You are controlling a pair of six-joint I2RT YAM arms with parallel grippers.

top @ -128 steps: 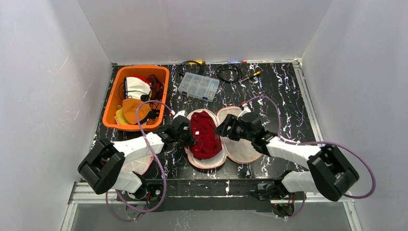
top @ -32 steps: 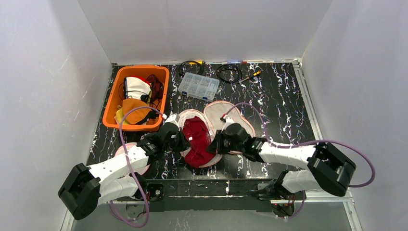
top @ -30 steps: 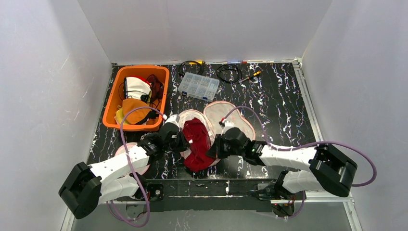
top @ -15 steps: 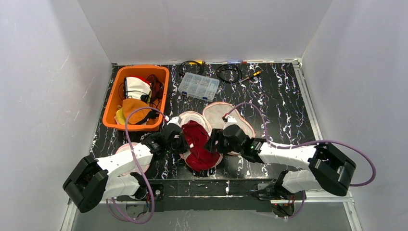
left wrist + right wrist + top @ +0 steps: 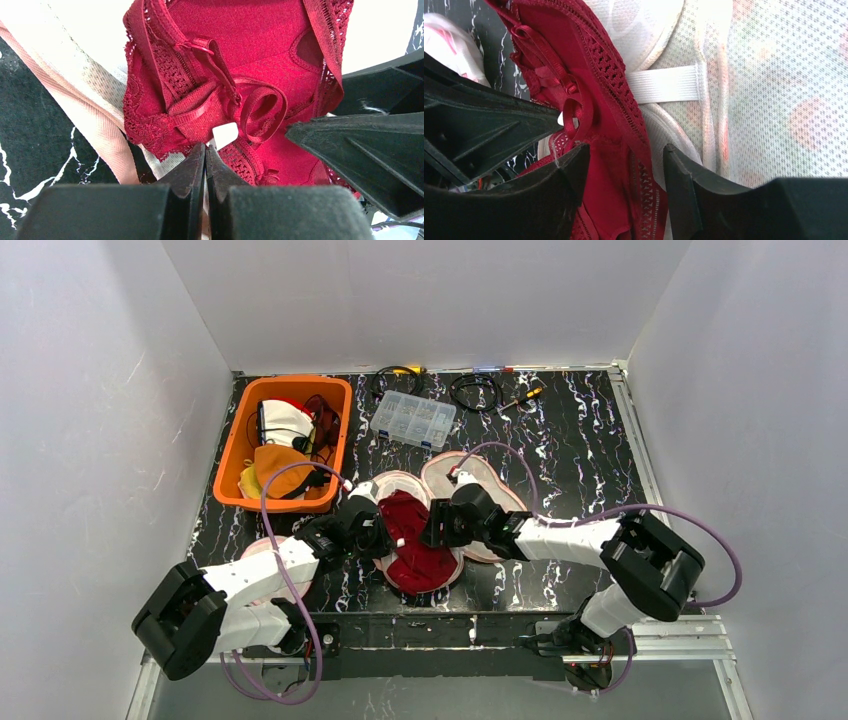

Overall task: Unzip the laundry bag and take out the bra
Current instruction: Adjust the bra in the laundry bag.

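**A:** So, left gripper point(image 5: 205, 148): fingers pressed flat together at the near-left edge of the bra point(image 5: 235, 30), with a small white tag just past the tips. Can't tell whether it's pinching lace or bag mesh.

**B:** Right gripper point(image 5: 626, 150) is the opposite. Its jaws are well apart, straddling the bra's red lacy edge without clamping it. The bra lies in the left half of the unzipped laundry bag point(image 5: 495, 502), which is spread like a clamshell.

**A:** Room-wise, the marbled table point(image 5: 580, 440) is bare on the right side, with white walls on three sides.

**B:** Both arms reach low and inward, meeting over the bag. The orange bin point(image 5: 240, 445) at the far left holds white and orange clothes, and there's a clear compartment box point(image 5: 413, 419) behind the bag.
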